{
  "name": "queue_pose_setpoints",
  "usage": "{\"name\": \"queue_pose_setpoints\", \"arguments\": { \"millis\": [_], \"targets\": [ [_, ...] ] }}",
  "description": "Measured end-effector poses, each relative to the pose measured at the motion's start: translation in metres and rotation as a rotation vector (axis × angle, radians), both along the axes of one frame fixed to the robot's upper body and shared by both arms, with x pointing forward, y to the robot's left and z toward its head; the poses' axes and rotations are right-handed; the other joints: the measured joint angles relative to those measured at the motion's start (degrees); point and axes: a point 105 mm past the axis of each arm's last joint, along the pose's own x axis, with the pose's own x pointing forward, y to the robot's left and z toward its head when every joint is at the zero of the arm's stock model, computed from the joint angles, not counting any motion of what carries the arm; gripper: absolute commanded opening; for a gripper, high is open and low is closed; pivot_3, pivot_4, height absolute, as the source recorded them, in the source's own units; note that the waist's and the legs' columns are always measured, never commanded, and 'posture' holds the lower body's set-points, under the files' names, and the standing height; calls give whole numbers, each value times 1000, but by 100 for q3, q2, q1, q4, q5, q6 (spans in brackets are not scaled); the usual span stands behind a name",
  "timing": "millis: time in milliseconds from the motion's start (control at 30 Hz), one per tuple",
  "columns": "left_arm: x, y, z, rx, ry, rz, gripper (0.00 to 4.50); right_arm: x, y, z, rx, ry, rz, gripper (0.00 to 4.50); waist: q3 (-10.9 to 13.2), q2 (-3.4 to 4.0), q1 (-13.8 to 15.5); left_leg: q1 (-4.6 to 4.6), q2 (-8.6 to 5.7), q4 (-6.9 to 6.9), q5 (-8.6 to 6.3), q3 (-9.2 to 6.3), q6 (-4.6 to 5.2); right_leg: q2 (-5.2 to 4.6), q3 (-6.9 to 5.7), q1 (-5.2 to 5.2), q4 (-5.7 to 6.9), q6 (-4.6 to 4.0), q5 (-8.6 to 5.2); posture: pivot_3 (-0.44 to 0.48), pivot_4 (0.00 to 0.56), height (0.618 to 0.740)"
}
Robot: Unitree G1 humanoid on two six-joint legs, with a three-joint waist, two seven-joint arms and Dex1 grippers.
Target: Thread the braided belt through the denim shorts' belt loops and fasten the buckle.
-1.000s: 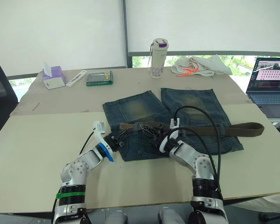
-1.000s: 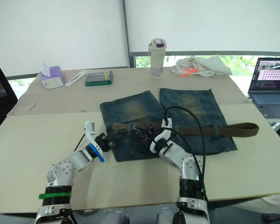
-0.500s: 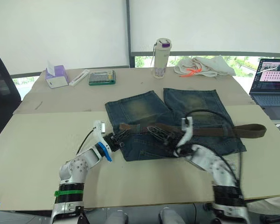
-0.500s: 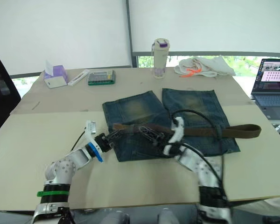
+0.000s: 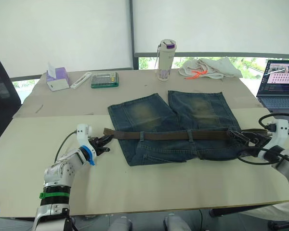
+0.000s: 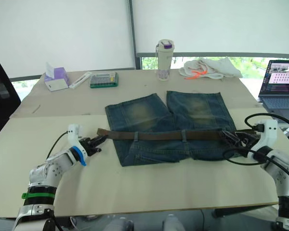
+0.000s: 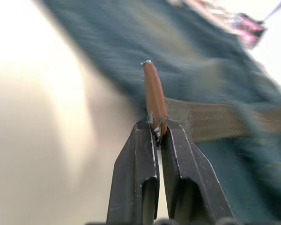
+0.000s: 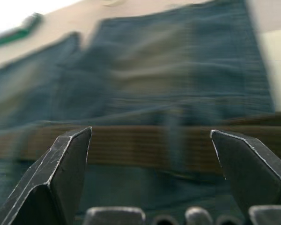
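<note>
1. The braided belt is lying across the denim shorts on the table.
2. The left pincer is pinching the belt's end, left of the shorts.
3. The right pincer is gaping wide, empty, at the shorts' right edge.

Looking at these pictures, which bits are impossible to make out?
- Buckle: head views, too small; the right end effector and cables cover that end of the belt.
- Belt under the loops: hidden by denim.
- Shorts: blurred in both wrist views.
- Laptop: cut off by the picture edge.
</note>
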Motion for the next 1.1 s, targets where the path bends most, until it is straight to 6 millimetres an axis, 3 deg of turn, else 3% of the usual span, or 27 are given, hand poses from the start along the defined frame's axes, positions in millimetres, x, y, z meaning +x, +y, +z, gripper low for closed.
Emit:
{"name": "queue_pose_setpoints", "arguments": {
  "millis": [167,433,733,1100],
  "targets": [
    [17,48,3,202,-63,237,0,5,-16,6,-94,-18,-29,4478,0,0,3,3,-1,-2,0,-13,0,-4,7,1,0,0,1,0,150,740],
    [13,106,1,343,-50,537,0,3,-23,-5,-144,27,-30,4478,-1,1,53,7,-1,-1,-1,-29,0,-6,9,1,4,1,2,0,150,740],
    [12,108,1,352,-50,563,0,12,-3,1,-83,43,89,4478,-2,2,75,7,-3,0,0,-30,-1,-8,8,2,6,0,2,0,150,740],
    [11,112,-2,386,-31,601,0,24,-5,-5,36,107,96,4478,-2,4,60,11,-2,-1,-1,-28,-1,-6,9,2,10,-1,3,0,150,740]
  ]
}}
